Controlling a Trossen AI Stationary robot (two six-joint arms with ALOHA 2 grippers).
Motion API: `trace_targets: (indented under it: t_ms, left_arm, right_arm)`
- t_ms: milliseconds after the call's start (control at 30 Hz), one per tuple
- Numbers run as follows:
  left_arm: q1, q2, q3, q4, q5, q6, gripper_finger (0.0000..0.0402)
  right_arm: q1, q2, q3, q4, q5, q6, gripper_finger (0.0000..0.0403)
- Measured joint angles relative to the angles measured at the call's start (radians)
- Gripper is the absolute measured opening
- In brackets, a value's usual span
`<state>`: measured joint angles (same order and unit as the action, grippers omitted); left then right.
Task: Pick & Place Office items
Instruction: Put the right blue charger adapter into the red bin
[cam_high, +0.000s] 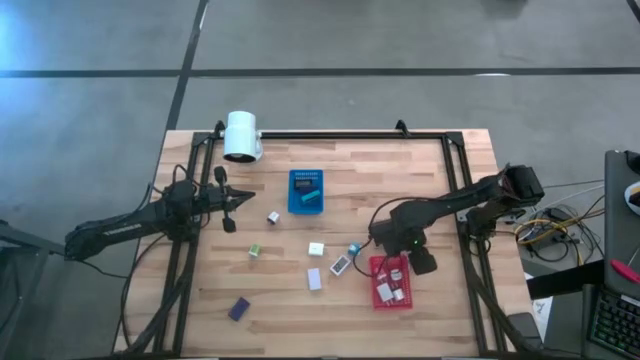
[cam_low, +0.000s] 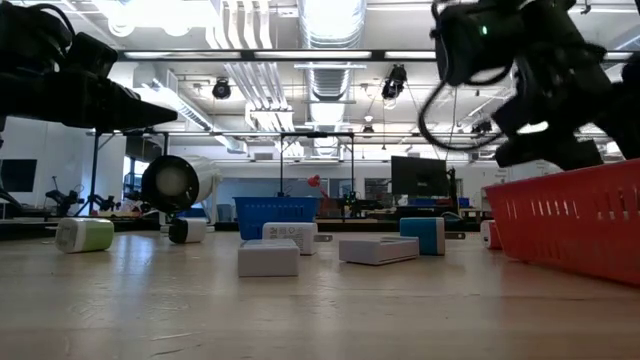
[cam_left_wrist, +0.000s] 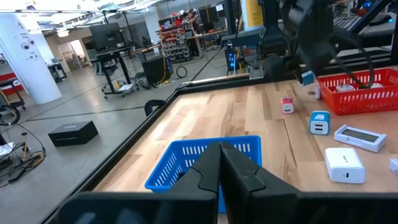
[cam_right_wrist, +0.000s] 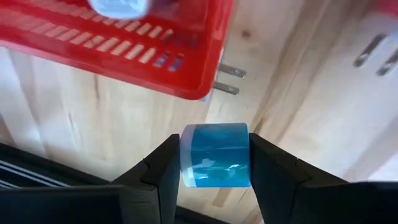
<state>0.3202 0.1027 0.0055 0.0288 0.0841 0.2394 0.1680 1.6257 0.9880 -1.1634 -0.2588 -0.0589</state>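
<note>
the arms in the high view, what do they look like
Both arms are dark, slim and jointed, with black cables looping beside them. The right arm shows a small green light near its wrist. The left gripper and right gripper have flat, angular black fingers.

Wooden table (cam_high: 420, 170) carries blue tray (cam_high: 306, 191), red tray (cam_high: 391, 284), scattered office items (cam_high: 316, 249).

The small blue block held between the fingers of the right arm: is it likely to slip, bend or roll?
The blue block probably stays stiff: its edges look straight between the right gripper's fingers. Its glossy, reflecting face suggests it may be slippery. Its rounded corners could let it tumble if dropped beside the red tray, though its flat sides should stop rolling.
</note>
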Motion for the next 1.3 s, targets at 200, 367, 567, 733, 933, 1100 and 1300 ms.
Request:
trace_targets:
  t_ms: [200, 367, 567, 733, 933, 1100, 1300]
  left_arm:
    - [0.000, 0.000, 0.000, 0.000, 0.000, 0.000, 0.0012]
    - [0.000, 0.000, 0.000, 0.000, 0.000, 0.000, 0.0008]
    - [0.000, 0.000, 0.000, 0.000, 0.000, 0.000, 0.0012]
    - [0.000, 0.000, 0.000, 0.000, 0.000, 0.000, 0.0012]
    - [0.000, 0.001, 0.000, 0.000, 0.000, 0.000, 0.0008]
    - [0.000, 0.002, 0.000, 0.000, 0.000, 0.000, 0.0012]
    - [0.000, 0.002, 0.000, 0.000, 0.000, 0.000, 0.0011]
  right_arm:
    - [-0.002, -0.074, 0.092, -0.001, 0.002, -0.041, 0.0150]
    - [-0.041, -0.137, 0.221, 0.141, 0.006, -0.131, 0.0152]
    - [-0.123, -0.215, 0.273, 0.439, 0.013, -0.193, 0.0149]
    - [-0.198, -0.304, 0.232, 0.625, 0.018, -0.232, 0.0148]
    - [-0.264, -0.457, 0.092, 0.831, -0.014, -0.208, 0.0148]
    - [-0.280, -0.613, -0.114, 1.077, -0.057, -0.141, 0.0147]
    - [-0.280, -0.805, -0.354, 1.348, -0.051, -0.115, 0.0147]
